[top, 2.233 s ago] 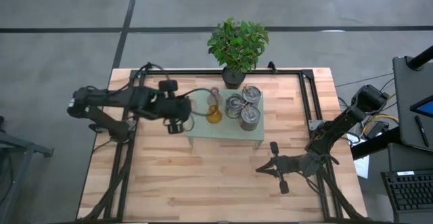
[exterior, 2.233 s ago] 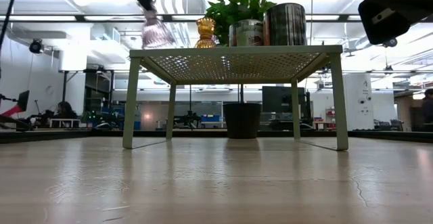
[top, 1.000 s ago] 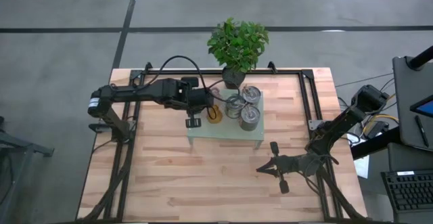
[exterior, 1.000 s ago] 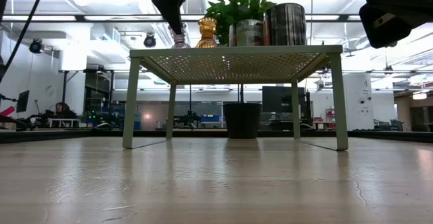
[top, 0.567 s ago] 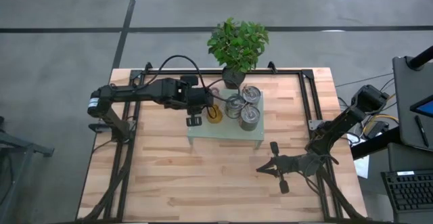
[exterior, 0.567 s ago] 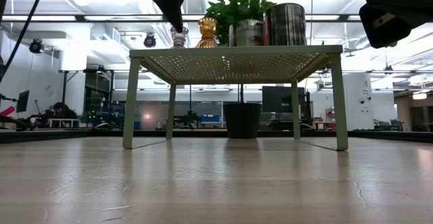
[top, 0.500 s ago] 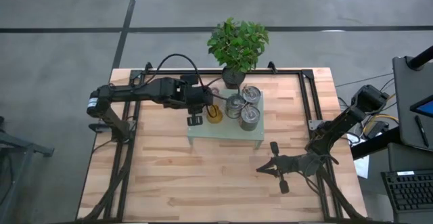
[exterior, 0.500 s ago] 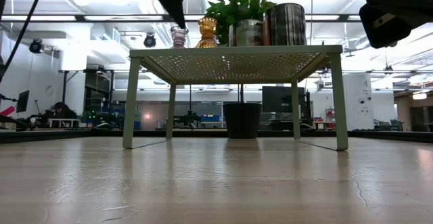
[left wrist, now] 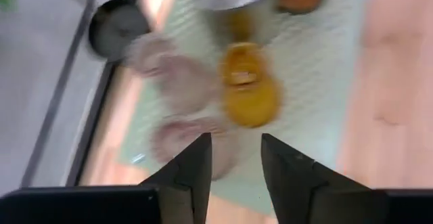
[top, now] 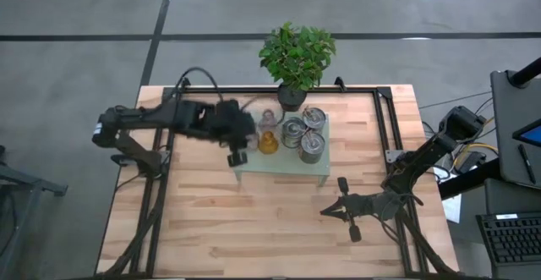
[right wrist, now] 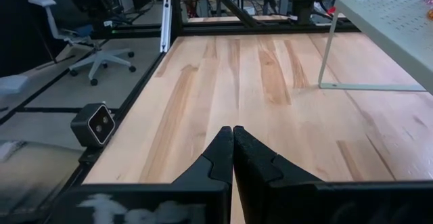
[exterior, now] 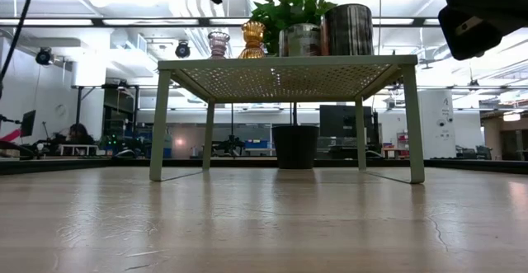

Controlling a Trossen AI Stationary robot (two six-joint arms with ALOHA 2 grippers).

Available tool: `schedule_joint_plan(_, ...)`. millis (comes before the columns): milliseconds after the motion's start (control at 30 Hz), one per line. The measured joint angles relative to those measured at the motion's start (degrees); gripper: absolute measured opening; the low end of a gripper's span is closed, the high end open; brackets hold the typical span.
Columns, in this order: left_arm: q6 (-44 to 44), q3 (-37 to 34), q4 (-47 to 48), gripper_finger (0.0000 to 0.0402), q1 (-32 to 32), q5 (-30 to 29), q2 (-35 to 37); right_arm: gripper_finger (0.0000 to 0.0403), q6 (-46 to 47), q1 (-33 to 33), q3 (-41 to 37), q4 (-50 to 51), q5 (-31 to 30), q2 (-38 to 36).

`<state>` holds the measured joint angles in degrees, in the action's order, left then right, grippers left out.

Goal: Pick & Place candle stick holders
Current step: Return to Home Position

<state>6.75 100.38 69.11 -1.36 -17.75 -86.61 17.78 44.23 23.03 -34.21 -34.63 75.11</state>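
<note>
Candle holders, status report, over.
Left gripper open, empty, above shelf's left edge. Right gripper shut, parked front right. Candle holders on shelf. Plant behind, clear.

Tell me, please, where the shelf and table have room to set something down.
The shelf is bare along its near edge, in front of the amber holder and silvery holders; its far half by the plant is crowded; the left gripper hovers at its left end. The table is bare between shelf and right gripper.

Overhead and table-level views, shared shelf [top: 281,168]
</note>
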Motion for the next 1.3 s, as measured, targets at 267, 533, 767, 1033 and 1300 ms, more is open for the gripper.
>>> schedule_joint_plan(267,0.0,-20.9,-20.3,0.0010,-7.3,10.4,10.0,0.0008,-1.5,-0.1,0.0,-0.8,0.0,-2.9)
schedule_joint_plan(533,5.0,-47.5,-45.2,0.0002,-9.4,14.2,25.4,0.0008,-3.0,-4.9,-5.4,-0.9,9.5,-14.7)
schedule_joint_plan(767,5.9,-63.8,-61.4,0.0004,-10.3,15.8,39.2,0.0008,-5.1,-14.3,-12.0,-2.3,17.9,-26.3)
schedule_joint_plan(1033,7.1,-76.7,-65.6,0.0004,-10.4,12.2,53.5,0.0008,-9.1,-15.8,-18.1,1.6,17.9,-40.5)
schedule_joint_plan(1300,4.5,-87.6,-66.8,0.0006,-10.1,9.5,65.2,0.0008,-6.7,-18.1,-22.5,11.6,16.5,-51.4)
